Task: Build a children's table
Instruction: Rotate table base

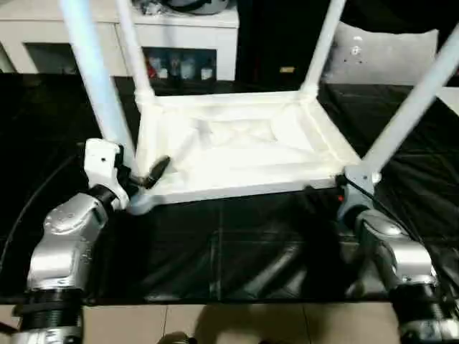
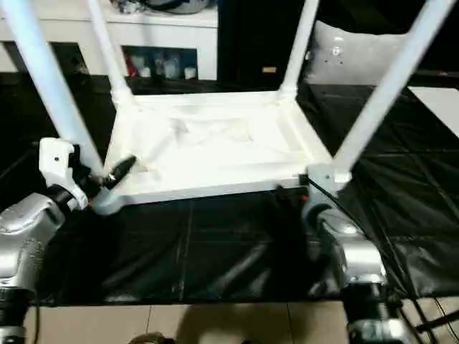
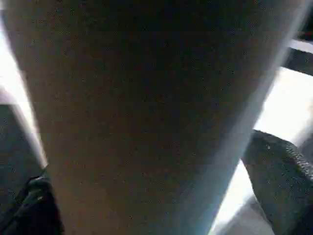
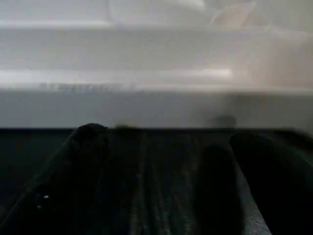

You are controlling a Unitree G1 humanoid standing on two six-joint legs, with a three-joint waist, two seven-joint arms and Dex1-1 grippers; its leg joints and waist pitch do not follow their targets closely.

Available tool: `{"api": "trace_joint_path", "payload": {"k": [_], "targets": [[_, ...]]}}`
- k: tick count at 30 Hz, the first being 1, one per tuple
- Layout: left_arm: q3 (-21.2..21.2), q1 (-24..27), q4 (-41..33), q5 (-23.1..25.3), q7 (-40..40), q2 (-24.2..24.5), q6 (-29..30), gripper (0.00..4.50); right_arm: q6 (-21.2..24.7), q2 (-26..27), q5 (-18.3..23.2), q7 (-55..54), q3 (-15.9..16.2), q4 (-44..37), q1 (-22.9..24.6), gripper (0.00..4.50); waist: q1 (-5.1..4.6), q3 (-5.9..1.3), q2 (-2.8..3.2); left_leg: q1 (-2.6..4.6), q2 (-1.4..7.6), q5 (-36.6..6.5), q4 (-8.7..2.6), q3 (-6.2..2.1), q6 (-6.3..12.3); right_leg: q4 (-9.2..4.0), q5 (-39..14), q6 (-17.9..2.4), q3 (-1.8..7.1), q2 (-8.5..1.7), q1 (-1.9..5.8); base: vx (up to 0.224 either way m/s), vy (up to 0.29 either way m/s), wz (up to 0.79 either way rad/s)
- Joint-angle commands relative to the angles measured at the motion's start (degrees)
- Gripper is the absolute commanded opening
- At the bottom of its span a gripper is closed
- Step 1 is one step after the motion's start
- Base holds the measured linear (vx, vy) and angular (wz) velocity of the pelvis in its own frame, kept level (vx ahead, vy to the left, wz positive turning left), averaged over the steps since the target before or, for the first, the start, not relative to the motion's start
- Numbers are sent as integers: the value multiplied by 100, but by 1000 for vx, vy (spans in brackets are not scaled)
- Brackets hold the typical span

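The children's table (image 1: 237,143) lay upside down on the black-covered work table (image 1: 237,251), its ribbed underside up and all four legs standing in the corner sockets. Our left gripper (image 1: 140,179) was at the near left corner, fingers spread close to their widest, with the near left leg (image 1: 97,79) standing between them; in the left wrist view that leg (image 3: 146,117) rose straight ahead with a black finger (image 3: 279,166) to either side. Whether the pads touched the tube, we could not tell.

Our right gripper (image 4: 161,142) was also spread wide and held nothing. Just beyond its fingertips (image 4: 90,137) ran the top's near edge wall (image 4: 156,105), close but apart as far as we could see, beside the near right leg (image 1: 412,107).

We judged the table light, stiff, hollow plastic, smooth enough to slip in a bare pinch. The legs taper, so a grip high on a tube would be slimmer but could lever or wobble the leg in its socket. Low on a leg, just above the socket, or across the edge wall seemed the firmer holds to us, ideally one per gripper to stop it swinging when turned over.
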Motion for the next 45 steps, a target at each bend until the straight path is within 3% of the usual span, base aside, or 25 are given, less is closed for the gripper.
{"api": "trace_joint_path", "payload": {"k": [1,3,6,8,11,18,21,29,34,36,37,40,42,45], "targets": [[-379,60,-307,-236,-552,35,234,446,-136,-45,-64,71,-78,203,-124,450,-20,-384,45,144,516,-1165,-459,-227,-101,-290,-1230,-1121,416,-503,252,0,0,0],[-694,158,-673,-530,-1213,265,558,446,-434,-69,-183,128,-94,882,-397,450,-12,-369,20,148,515,-1309,-465,-226,-155,-304,-1476,-1127,421,-526,256,0,0,0],[-1003,234,-1043,-779,-1634,394,928,446,-767,-41,-253,196,-116,1574,-721,450,-44,-337,12,145,511,-1583,-479,-244,-253,-354,-1988,-1006,425,-531,262,0,0,0],[-1183,250,-1259,-882,-1718,398,1145,446,-941,-2,-269,260,-105,1916,-904,450,-67,-343,10,149,514,-1636,-476,-246,-272,-356,-2057,-1014,422,-539,264,0,0,0],[-1381,188,-1428,-970,-1749,313,1371,446,-1161,142,-294,477,-23,2221,-1161,450,-127,-327,-39,115,503,-1646,-457,-250,-201,-395,-2366,-936,425,-544,283,0,0,0],[-1685,-82,-1471,-1175,-1835,16,1709,446,-1594,710,-365,1217,302,2593,-1658,450,-262,-324,-52,89,489,-1599,-423,-259,-97,-415,-2606,-906,410,-521,274,0,0,0],[-1800,-187,-1522,-1307,-1847,-102,1898,446,-1744,880,-404,1381,363,2728,-1775,450,-311,-339,-43,69,500,-1505,-421,-265,-76,-373,-2446,-1001,412,-522,283,0,0,0],[-2061,-501,-1507,-1422,-1894,-453,2193,446,-2018,1138,-544,1571,372,3021,-1925,450,-299,-362,-27,69,510,-1217,-413,-233,21,-300,-1765,-1268,430,-508,299,0,0,0],[-2154,-788,-1066,-1000,-1395,-941,1784,446,-2106,1196,-573,1619,359,3125,-1925,450,-241,-357,-3,83,510,-1229,-409,-229,18,-325,-1833,-1218,427,-503,300,0,0,0],[-2210,-1037,-595,-563,-821,-1379,1333,446,-2182,1223,-625,1582,316,3207,-1898,450,-228,-348,7,90,511,-1413,-416,-247,-23,-386,-2138,-1070,412,-499,295,0,0,0],[-2210,-1037,-595,-563,-821,-1379,1333,446,-2182,1223,-625,1582,316,3207,-1898,450,-230,-345,-4,108,508,-1459,-410,-239,-38,-405,-2191,-1034,410,-491,280,0,0,0],[-2191,-1121,-419,-428,-584,-1533,1154,446,-2163,1198,-597,1588,268,3212,-1863,450,-224,-355,-25,65,518,-1493,-422,-271,-51,-390,-2292,-980,402,-525,323,0,0,0],[-2162,-1240,-138,-140,-138,-1768,808,446,-2171,1032,-579,1424,119,3190,-1731,450,-214,-361,-34,95,511,-1440,-403,-248,8,-408,-2233,-984,402,-509,288,0,0,0],[-2103,-1241,-26,17,75,-1889,581,446,-2210,799,-449,1353,-138,3076,-1542,450,-183,-369,-23,81,520,-1343,-398,-244,57,-403,-2130,-980,401,-515,292,0,0,0]]}}
